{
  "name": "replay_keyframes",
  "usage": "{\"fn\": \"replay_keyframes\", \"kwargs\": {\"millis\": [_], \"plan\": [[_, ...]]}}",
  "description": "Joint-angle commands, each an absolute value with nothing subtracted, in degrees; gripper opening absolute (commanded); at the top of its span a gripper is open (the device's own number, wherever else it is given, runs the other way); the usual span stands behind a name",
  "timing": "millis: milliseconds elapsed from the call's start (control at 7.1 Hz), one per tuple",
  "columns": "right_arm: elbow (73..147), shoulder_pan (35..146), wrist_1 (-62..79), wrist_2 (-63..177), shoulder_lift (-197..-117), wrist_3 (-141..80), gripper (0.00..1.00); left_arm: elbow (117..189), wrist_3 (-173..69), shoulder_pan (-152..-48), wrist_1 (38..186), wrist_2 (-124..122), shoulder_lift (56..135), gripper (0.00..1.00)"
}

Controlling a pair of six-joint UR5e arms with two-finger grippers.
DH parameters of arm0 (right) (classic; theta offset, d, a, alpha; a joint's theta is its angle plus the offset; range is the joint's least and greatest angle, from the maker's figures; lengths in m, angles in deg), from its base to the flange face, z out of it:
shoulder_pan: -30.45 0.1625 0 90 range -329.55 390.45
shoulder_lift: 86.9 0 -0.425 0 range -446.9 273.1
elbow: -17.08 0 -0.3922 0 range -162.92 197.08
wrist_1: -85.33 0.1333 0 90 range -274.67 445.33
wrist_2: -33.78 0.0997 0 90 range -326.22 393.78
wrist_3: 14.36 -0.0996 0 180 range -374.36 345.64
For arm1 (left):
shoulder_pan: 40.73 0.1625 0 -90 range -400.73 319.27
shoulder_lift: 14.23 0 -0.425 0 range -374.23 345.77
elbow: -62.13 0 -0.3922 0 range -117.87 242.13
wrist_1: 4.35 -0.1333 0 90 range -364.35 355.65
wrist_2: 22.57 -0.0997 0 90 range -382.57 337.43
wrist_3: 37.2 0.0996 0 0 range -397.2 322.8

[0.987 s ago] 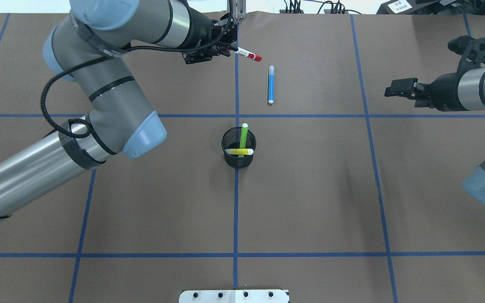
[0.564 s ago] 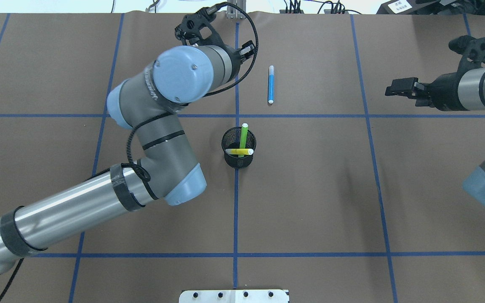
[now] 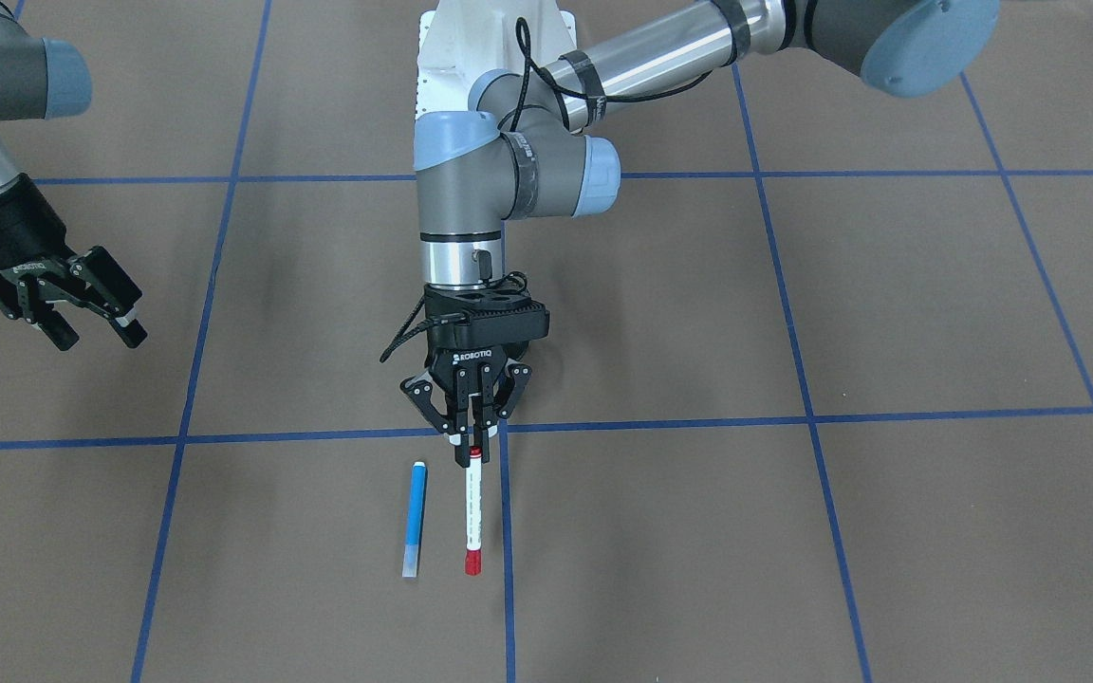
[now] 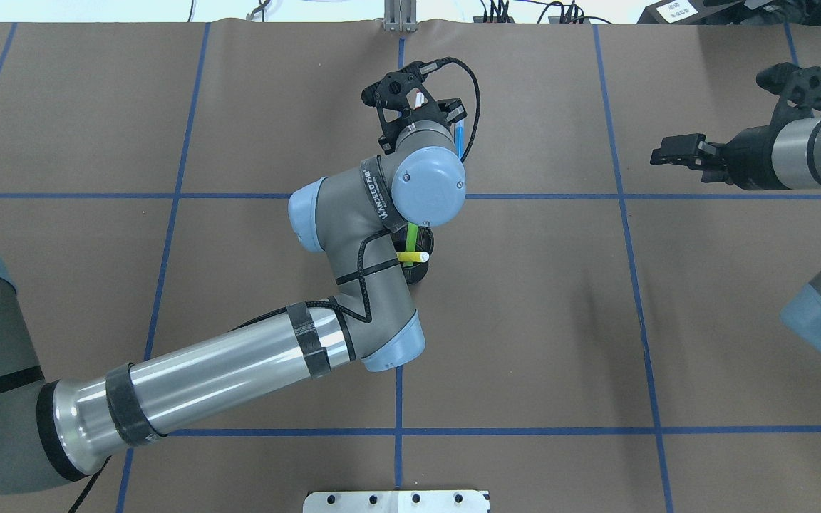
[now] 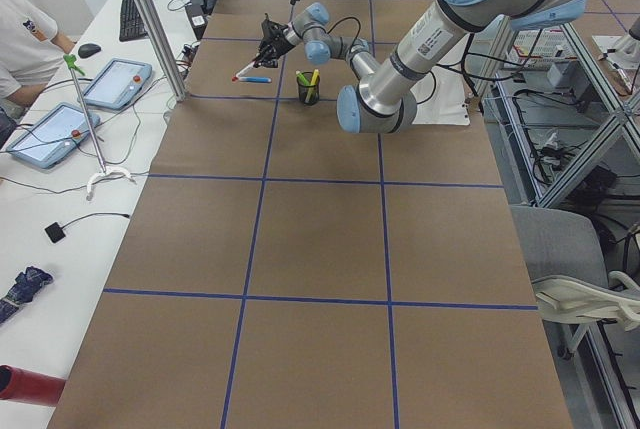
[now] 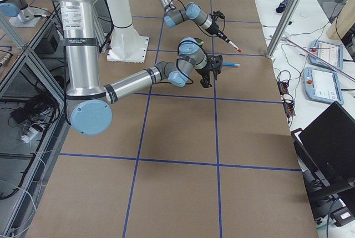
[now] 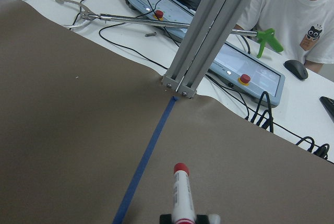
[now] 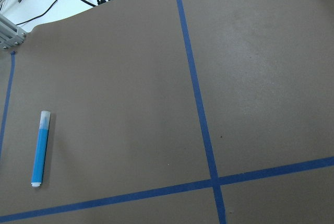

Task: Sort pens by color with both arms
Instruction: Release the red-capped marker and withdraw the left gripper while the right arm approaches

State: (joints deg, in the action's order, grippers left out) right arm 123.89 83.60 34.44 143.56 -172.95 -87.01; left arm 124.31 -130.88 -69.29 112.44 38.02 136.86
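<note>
The left end effector [image 3: 472, 453], a black two-finger one, has its fingers pressed together on the upper end of a white-bodied marker pen with red ends [image 3: 472, 507]. The pen sticks straight out beyond the fingertips, away from the robot's base, over the brown paper-covered surface [image 3: 793, 531] and close alongside a blue tape line [image 3: 507, 531]. In the left wrist view its red cap [image 7: 180, 169] points toward the far edge. The lower red tip is several centimetres above the surface.

A blue marker pen [image 3: 415, 517] lies flat on the surface just beside the held pen, roughly parallel to it, on the robot's right.

A light green marker pen [image 4: 410, 235] and a yellow marker pen [image 4: 416, 255] stand in a black mesh cup [image 5: 308, 94], nearer the robot than the left end effector.

The right end effector [image 3: 99, 334] hangs well apart from the pens, its fingers spread and holding nothing.
</note>
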Motion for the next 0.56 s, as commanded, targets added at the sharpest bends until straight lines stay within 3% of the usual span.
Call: {"fn": "replay_keyframes", "kwargs": {"millis": [0, 423], "plan": [[123.7, 83.3, 34.4, 142.9, -172.9, -87.0, 1.0, 119.5, -125.8, -70.0, 119.9, 38.0, 137.2, 0.0], [123.4, 82.8, 34.4, 142.8, -173.0, -87.1, 1.0, 118.5, -121.3, -70.8, 122.2, 42.3, 137.2, 0.0]]}}
